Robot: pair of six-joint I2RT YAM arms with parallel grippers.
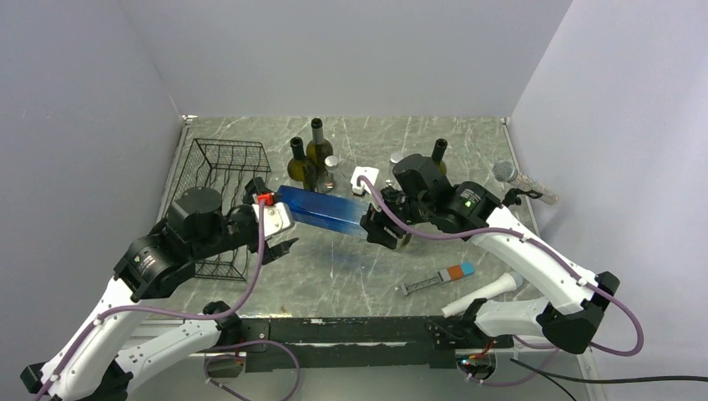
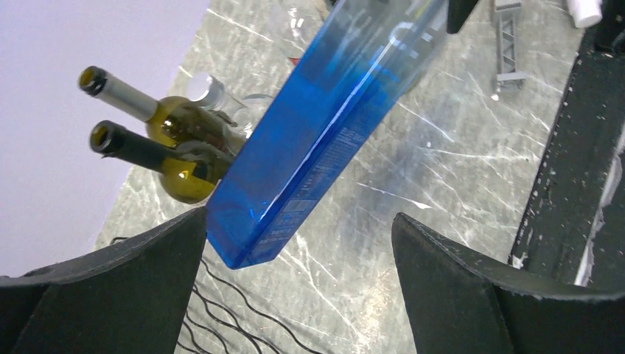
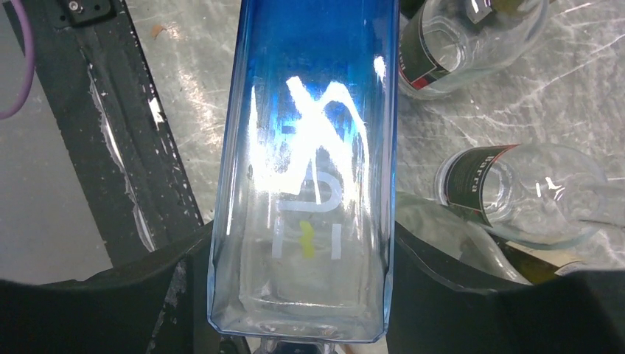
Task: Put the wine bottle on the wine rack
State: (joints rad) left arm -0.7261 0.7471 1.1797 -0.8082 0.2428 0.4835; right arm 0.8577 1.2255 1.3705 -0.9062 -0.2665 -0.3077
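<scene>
One blue square bottle [image 1: 321,213] in the middle. Three dark-necked bottles [image 1: 316,144] stand at the far side, two left of centre and one right. One clear capped bottle [image 1: 331,170] beside the left pair. One wire rack [image 1: 225,163], far left. One microphone [image 1: 505,172], right. One white cylinder [image 1: 365,179]. One flat stick [image 1: 438,280], near right.

Grey marbled table [image 1: 351,259]. Wine rack [image 1: 224,167] rear left. 2 upright bottles [image 1: 317,149] rear centre, third bottle [image 1: 438,153] further right. Microphone [image 1: 522,180] rear right. Grey stick tool [image 1: 438,280], orange-blue tip, and white cylinder [image 1: 484,294] front right.
</scene>
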